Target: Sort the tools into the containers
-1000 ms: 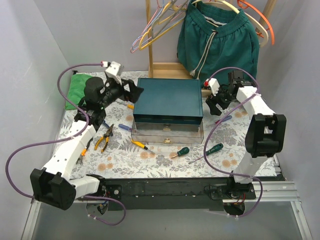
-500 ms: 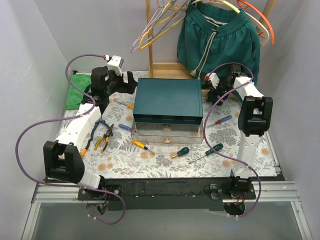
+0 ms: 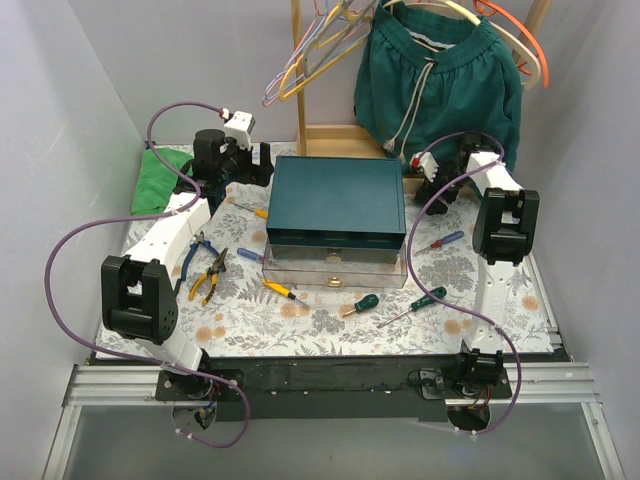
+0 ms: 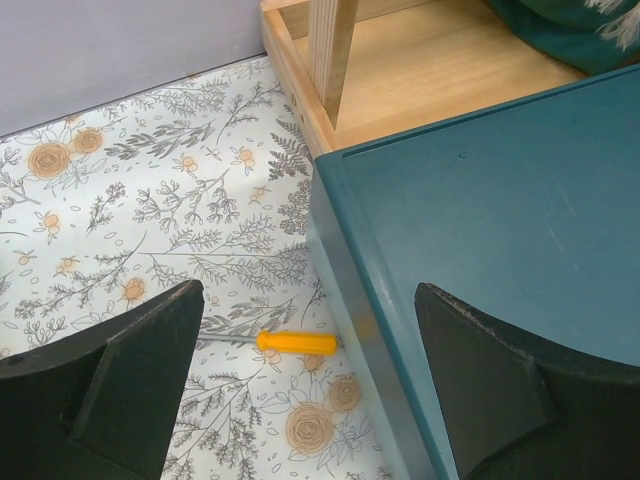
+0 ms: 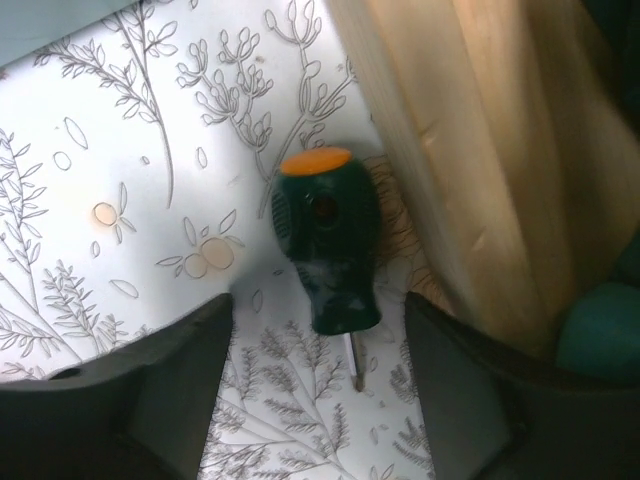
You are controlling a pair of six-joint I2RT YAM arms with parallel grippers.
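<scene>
Table [image 3: 300, 325] w/ a flowery cloth all over it, pale grey walls round it. At the back stands a wood rack [image 3: 335, 135] w/ coloured hangers [image 3: 310, 50] & green shorts [image 3: 440, 80] on it. A green folded cloth [image 3: 155, 180] lies in the back L corner. The dark teal box [image 3: 337, 195] sits in the middle. Its two clear drawers [image 3: 335, 262] stick out a bit at the near side, one over the other. Tools lie on the table round it. The pliers [image 3: 208, 275] are L of the drawers, & a yellow-black screwdriver [image 3: 280, 290] is just in front of them. Two green screwdrivers [image 3: 360, 303] lie nearer the front edge, & a blue-red screwdriver [image 3: 443, 240] is to the R. The L arm [image 3: 175, 225] reaches to the box's back L corner. The L jaws are spread wide & hold nothing. They hang over the box's corner, & a yellow screwdriver [image 4: 297, 343] lies on the table under them, just beside the box's side. The R arm [image 3: 500, 210] reaches to the back R corner. The R jaws are spread too & pinch nothing. A short dark green screwdriver [image 5: 325, 250] w/ an orange end lies on the table btwn them, right by the rack's wood base.
</scene>
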